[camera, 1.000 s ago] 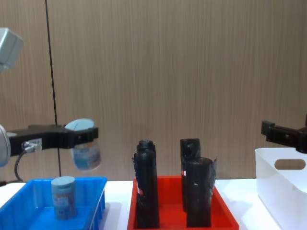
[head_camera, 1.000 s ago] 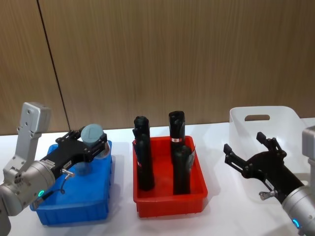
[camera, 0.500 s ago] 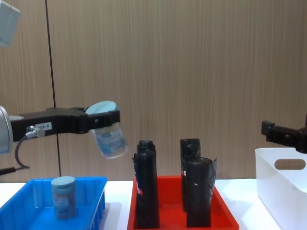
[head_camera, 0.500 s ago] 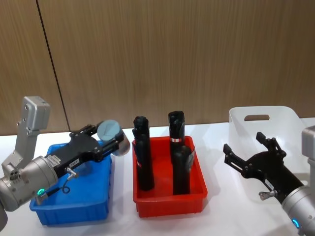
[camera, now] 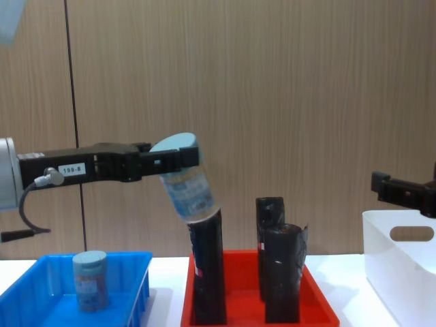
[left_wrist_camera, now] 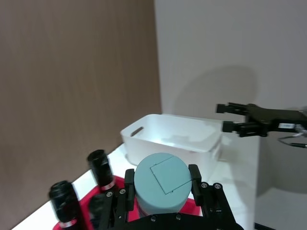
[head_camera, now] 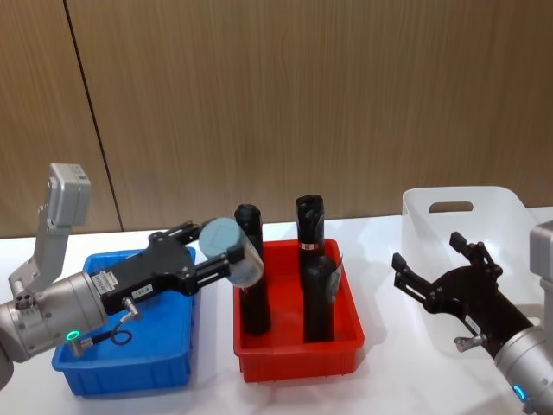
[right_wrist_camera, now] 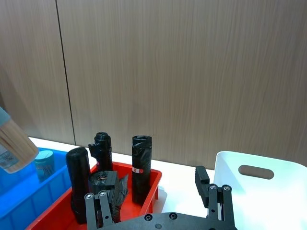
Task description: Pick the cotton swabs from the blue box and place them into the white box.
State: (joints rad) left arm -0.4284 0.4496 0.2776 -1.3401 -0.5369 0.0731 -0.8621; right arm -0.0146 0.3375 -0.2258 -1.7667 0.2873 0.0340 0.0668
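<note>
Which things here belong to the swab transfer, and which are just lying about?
Job:
clear plastic cotton swab tub with pale blue lid, held in the left gripper
second such tub in the shallow blue plastic bin
white plastic bin
right gripper, open, idle before it

Lying about:
red plastic bin
tall black wrapped cylinders standing in it

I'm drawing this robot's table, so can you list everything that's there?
blue box: one, blue, table's left
red bin: one, red, middle
white box: one, white, right
black cylinders: four, black, upright in red bin
cotton swabs: two tubs, pale blue lids; one tilted in the air over red bin's left edge, one standing in blue box
left hand: shut on tilted tub
right hand: open, beside white box
</note>
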